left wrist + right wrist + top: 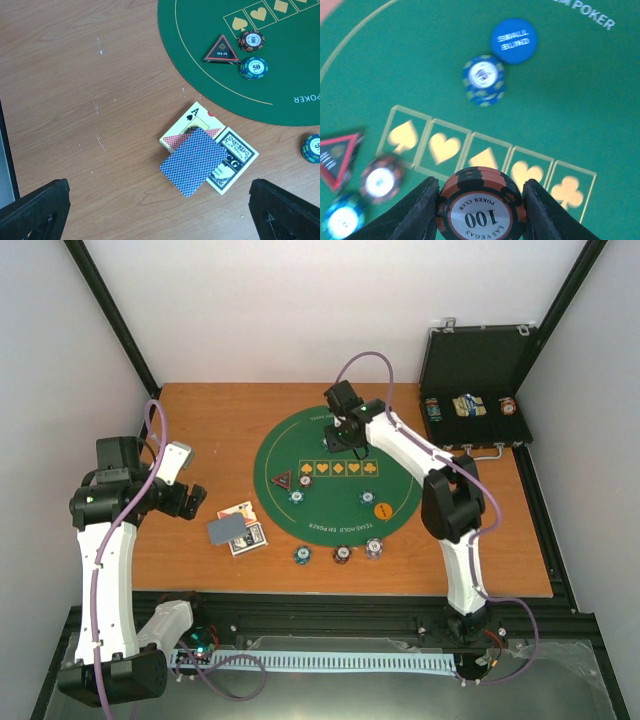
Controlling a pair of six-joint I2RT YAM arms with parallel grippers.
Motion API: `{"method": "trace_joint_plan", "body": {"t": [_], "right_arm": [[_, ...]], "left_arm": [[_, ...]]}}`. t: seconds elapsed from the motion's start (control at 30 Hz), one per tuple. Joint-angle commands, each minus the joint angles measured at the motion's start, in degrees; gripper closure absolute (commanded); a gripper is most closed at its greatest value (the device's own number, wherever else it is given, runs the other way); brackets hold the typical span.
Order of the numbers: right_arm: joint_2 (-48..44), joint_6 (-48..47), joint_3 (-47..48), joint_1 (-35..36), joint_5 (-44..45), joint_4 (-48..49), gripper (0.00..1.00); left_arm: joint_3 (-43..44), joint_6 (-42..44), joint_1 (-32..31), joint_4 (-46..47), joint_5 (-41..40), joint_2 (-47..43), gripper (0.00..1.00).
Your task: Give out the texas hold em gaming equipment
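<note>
The right gripper (480, 197) pinches a 100 chip (481, 212) above the mat (560, 75) by the suit row, probably bound for a far seat (nearer spots already have chips). The left gripper (160, 205) hangs spread over the cards (192, 162) on the table (75, 100), seemingly lining up a pick.

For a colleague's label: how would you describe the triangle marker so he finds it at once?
Find the round green mat on the wooden table. Near its left edge, beside two striped chips, lies the triangle marker: black, red-bordered, the only piece there not round.

Bright, even light; soft shadows; near poker chip (481, 207) sharp, rest blurred.
</note>
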Motion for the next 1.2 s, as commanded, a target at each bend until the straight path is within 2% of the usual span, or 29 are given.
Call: {"method": "trace_joint_plan", "body": {"t": [0.0,0.3,0.8,0.9,1.03,1.17], "right_arm": [[8.8,-1.8,8.6,-3.3,0.5,-3.5,0.64],[22.3,-1.7,22.5,-7.9,-1.9,-5.0,0.64],[29.3,-0.7,27.9,-9.8,-5.7,-3.9,0.63],[30.1,-0.3,28.0,-9.8,-6.5,-4.2,0.59],[29.9,0.1,28.0,-9.8,-6.3,-4.4,0.45],[28.2,-0.2,29.5,-9.9,-5.1,-5.4,0.37]], "left_arm": [[2.0,0.1,0.5,-0.4,0.9,0.2,0.00],[2.2,0.3,0.4,0.0,1.0,1.1,0.00],[3.3,1.2,0.5,-0.2,2.0,1.3,0.00],[3.3,1.2,0.4,-0.3,1.8,1.8,0.00],[2.6,1.3,0.4,-0.2,2.1,1.4,0.00],[2.6,0.9,0.5,0.0,3.6,1.3,0.00]]}}
